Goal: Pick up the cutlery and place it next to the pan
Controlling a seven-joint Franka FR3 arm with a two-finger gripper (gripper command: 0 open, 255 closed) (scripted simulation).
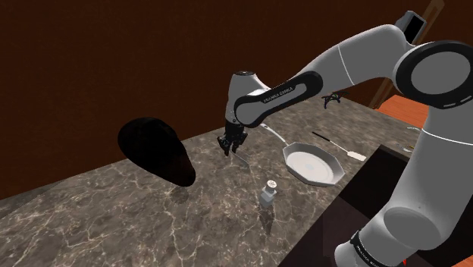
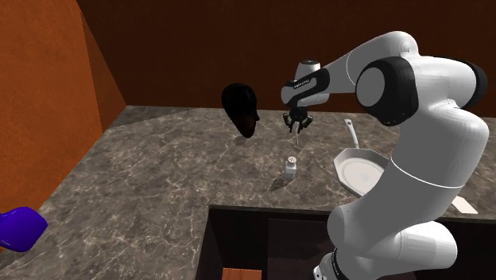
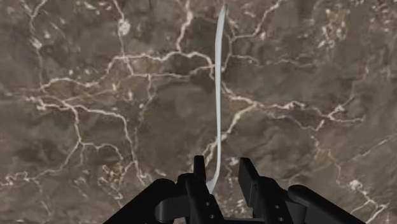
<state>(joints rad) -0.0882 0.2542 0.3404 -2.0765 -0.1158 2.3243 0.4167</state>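
Claw (image 1: pixel 231 149): above the desk (image 1: pixel 114 220), its fingers open around one end of the cutlery (image 3: pixel 218 95), as far as the wrist view lets one judge.
Cutlery: thin and pale, lying on the desk below the fingertips, near the pan's handle.
Pan (image 1: pixel 311 163): white, eight-sided, flat on the desk, to the shoulder view's right of the claw.
Shaker (image 1: pixel 269 193): small, upright, just beside the pan's rim.
Black shape (image 1: pixel 155 152): rounded, on the desk, well apart from the pan.
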